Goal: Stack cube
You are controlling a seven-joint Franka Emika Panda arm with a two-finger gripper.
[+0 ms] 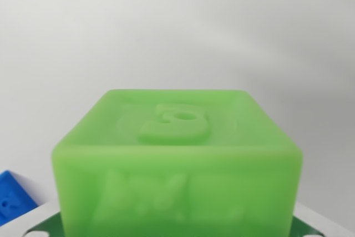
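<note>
Green cube (177, 165) fills the view right under the claw; can't tell if it's gripped. Blue cube (14, 197) sits off left, so stacking looks unfinished.

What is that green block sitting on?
The green block hides most of what lies beneath. Only white and dark green edges peek out at its lower corners. A blue object sits beside it.

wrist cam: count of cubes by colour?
Green cube: 1, fills the view's centre
Blue cube: 1, only a corner shows at the wrist view's left edge
Total: 2
</note>
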